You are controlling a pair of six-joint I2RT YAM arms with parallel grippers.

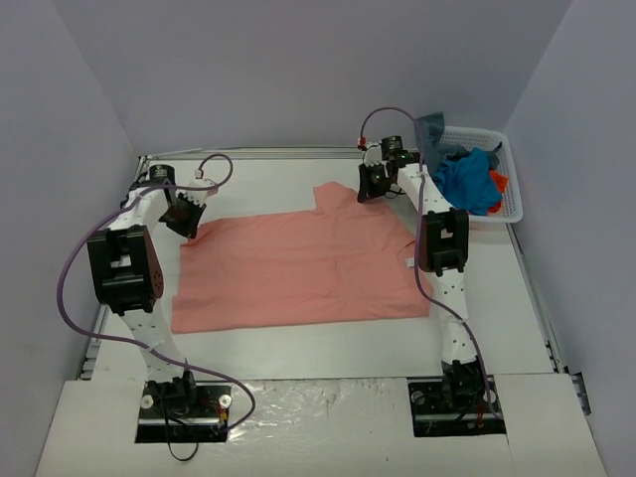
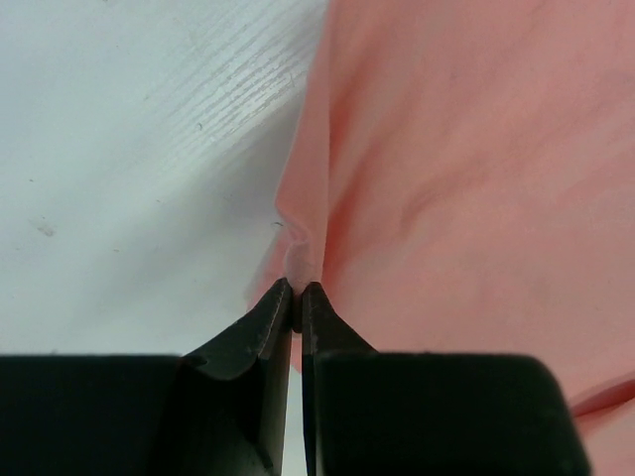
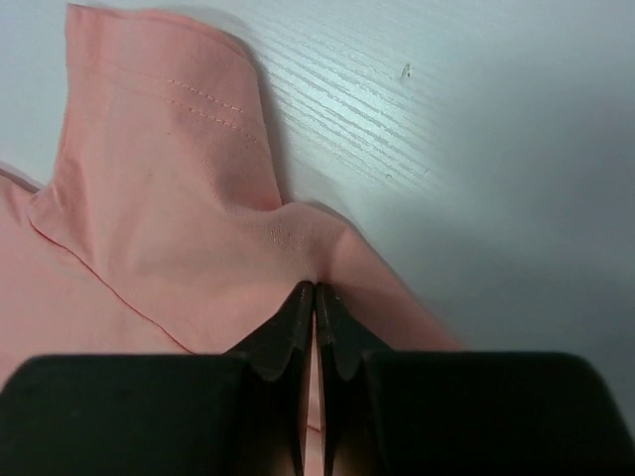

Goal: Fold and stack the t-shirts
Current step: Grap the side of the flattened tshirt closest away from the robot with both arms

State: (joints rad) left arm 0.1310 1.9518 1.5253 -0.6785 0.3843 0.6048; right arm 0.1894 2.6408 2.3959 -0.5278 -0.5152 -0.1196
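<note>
A salmon-pink t-shirt point(image 1: 298, 268) lies spread flat across the middle of the table, one sleeve pointing to the far side. My left gripper point(image 1: 185, 221) is shut on its far left corner; the left wrist view shows the pink cloth point(image 2: 446, 178) pinched between the tips of my left gripper point(image 2: 297, 293). My right gripper point(image 1: 372, 189) is shut on the far right edge beside the sleeve; the right wrist view shows the sleeve point(image 3: 159, 149) and a fold of cloth pinched in my right gripper point(image 3: 316, 290). Bright blue point(image 1: 469, 181), slate grey-blue point(image 1: 431, 129) and orange-red point(image 1: 499, 183) shirts lie bunched in the basket.
A white plastic lattice basket point(image 1: 512, 204) stands at the far right corner of the table. The white table point(image 1: 318, 348) has a raised rim along its far and right edges. Purple cables loop from both arms.
</note>
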